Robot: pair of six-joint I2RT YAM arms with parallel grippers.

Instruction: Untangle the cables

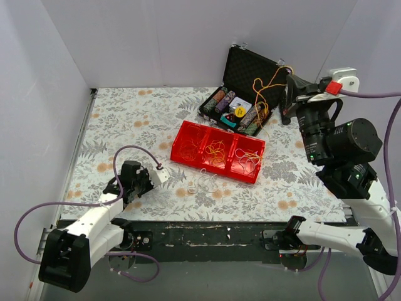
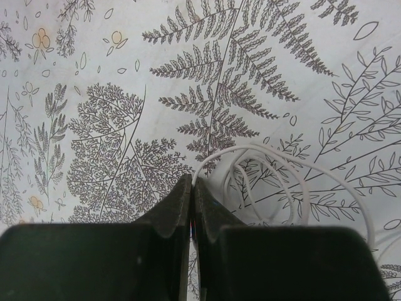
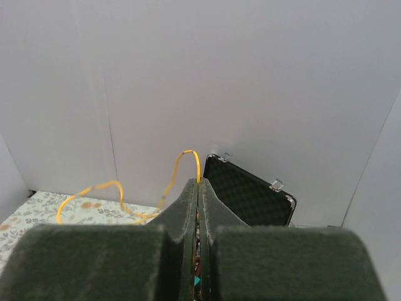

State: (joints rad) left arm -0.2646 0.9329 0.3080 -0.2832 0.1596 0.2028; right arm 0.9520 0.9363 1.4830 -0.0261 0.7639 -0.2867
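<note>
The left claw (image 2: pixel 191 188) hangs low over the leaf-patterned surface (image 1: pixel 125 119) with its jaws pressed together. A white cable (image 2: pixel 250 148) lies in loose loops on the surface just to the right of its tips. One strand runs up to the tips, and whether it is pinched cannot be told. Farther right of this claw sits a red tray (image 1: pixel 188 135), with thin yellow and white cables (image 1: pixel 217 150) curled in its middle and right compartments. Beyond the tray, to the left of the right claw (image 3: pixel 198 182), an open black case (image 1: pixel 250 69) holds poker chips and other small items. The right claw is raised, its jaws clamped on an orange cable (image 3: pixel 191 153) that arches out of the tips and trails down to the left.
</note>
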